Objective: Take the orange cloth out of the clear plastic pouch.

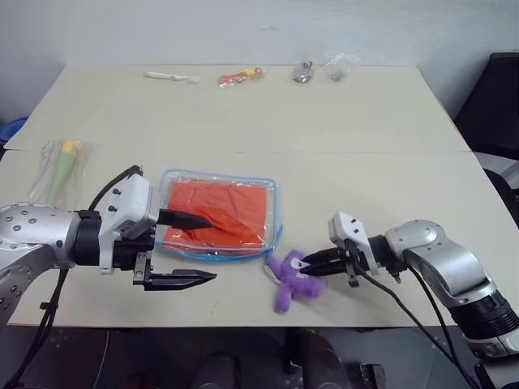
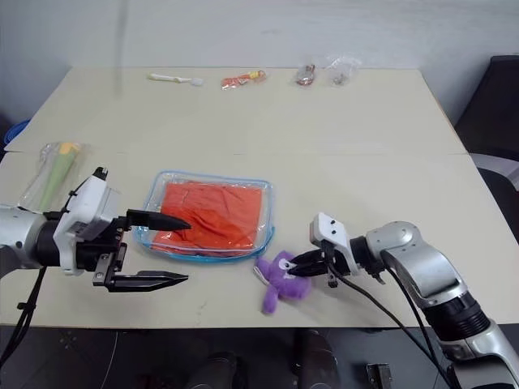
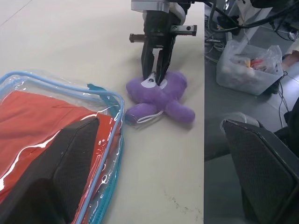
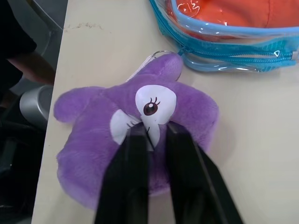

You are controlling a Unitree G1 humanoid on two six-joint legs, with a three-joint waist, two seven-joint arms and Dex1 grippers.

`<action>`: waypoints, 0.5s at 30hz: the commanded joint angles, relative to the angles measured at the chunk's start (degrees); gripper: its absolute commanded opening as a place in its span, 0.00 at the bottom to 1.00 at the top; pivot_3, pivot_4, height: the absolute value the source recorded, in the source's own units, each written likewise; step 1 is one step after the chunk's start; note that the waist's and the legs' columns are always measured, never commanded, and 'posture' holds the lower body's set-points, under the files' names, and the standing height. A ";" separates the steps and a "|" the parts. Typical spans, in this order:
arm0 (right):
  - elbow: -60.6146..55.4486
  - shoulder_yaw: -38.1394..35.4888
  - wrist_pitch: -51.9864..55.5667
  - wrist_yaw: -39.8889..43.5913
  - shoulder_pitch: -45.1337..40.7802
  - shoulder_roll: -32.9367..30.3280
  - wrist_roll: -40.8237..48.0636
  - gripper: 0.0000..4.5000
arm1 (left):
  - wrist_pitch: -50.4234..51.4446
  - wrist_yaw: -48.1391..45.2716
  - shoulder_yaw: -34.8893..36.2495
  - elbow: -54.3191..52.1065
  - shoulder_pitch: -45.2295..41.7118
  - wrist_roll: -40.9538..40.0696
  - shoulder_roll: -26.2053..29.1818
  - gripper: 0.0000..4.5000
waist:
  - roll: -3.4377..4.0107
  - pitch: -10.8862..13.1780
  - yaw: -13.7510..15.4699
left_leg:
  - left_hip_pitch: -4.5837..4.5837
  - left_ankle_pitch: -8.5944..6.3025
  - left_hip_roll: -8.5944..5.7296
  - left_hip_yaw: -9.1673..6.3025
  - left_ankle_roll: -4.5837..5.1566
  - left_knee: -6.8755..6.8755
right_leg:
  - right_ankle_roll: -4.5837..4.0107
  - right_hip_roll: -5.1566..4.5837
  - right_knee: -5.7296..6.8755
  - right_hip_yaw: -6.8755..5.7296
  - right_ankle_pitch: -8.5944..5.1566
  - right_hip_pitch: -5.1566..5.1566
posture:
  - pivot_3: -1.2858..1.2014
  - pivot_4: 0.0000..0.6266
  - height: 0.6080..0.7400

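Beige counter (image 1: 381, 138); clear plastic pouch (image 1: 219, 212) and purple plush toy (image 1: 292, 279) near front edge; small packets (image 1: 241, 77) along far edge.

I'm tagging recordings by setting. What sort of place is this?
Probably a robotics lab or test workspace: small test items lie spread on a plain beige table, a clear plastic bin of odds and ends sits beside it, and loose cables run nearby.

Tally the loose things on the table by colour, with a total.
Orange: 2, the orange cloth and a small packet.
Purple: 1, a plush toy.
Clear: 4, the clear plastic pouch, a brush bag, two small bags.
White: 1, a toothbrush.
Total: 8
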 commanded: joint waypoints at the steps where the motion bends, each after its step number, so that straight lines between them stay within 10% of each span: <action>1: -2.30 -0.20 -1.73 -0.14 0.53 0.39 -0.16 0.00 | -0.25 0.17 1.69 -0.88 0.09 -0.35 0.08 1.00 | 0.00 0.00 0.00 | 0.00 0.00 0.00 0.00 0.00 0.00 | 0.00 0.00 0.00 0.00 0.00 0.00 | 0.52 0.24 1.00; 15: -2.35 2.25 -35.76 -2.74 -4.73 6.04 -14.68 0.00 | -0.50 0.79 2.81 -1.41 2.10 -0.10 0.15 1.00 | 0.00 0.00 0.07 | 0.05 0.00 -0.01 -0.03 -0.01 0.02 | 0.00 0.00 0.00 -0.01 0.00 -0.05 | 0.52 0.24 1.00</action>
